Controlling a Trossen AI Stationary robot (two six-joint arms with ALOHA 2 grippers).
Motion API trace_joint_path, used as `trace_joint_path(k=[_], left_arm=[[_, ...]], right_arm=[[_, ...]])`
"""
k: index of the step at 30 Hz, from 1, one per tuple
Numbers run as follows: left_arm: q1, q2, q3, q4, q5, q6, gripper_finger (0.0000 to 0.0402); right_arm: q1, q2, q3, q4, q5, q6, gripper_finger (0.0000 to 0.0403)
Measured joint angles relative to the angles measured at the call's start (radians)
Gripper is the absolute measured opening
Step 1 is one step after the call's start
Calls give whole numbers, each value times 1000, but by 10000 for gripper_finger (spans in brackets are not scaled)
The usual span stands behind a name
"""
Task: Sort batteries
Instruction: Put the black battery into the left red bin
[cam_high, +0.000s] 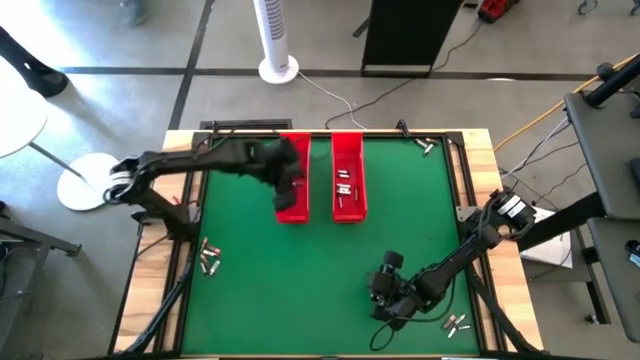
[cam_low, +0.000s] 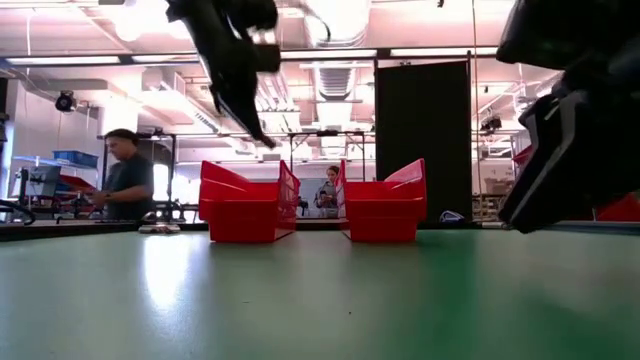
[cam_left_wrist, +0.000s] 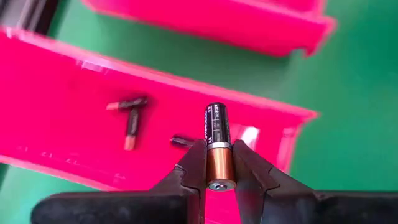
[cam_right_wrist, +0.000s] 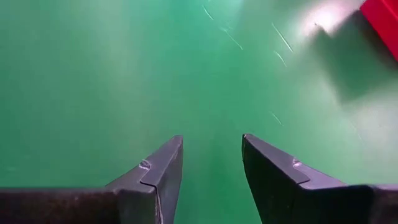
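My left gripper hangs over the left red tray and is shut on one battery, black with a coppery end. Several batteries lie on that tray's floor. The right red tray holds a few batteries too. Loose batteries lie on the green mat at the near left and the near right. My right gripper stands open above bare mat at the near right, with nothing between its fingers. My left gripper pinches the battery's coppery end between its two fingers. The battery lies along the fingers, its black end sticking out past the tips. The fingers slant down from above. The battery is lifted clear, above the tray's floor.
The two red trays stand side by side at the far middle of the green mat. A black frame borders the mat. People stand in the room behind the table.
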Motion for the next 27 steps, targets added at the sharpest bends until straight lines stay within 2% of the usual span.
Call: trace_joint_path(k=[4,11,21,25,27], left_arm=[[66,85,16,-15,21,42,32],[69,202,61,-8,10,89,32],[77,320,78,-13,-61,44,32],[77,355,77,0,-70,42,32],[77,367,77,7,-106,42,32]], right_arm=[[0,0,-1,-57,-1,28,162],[-9,-1,-1,-92,-13,28,152],[-9,-44,-2,-106,-25,29,132],[-9,-45,-2,-106,-19,29,135],[-9,-45,-2,-106,-18,33,139]])
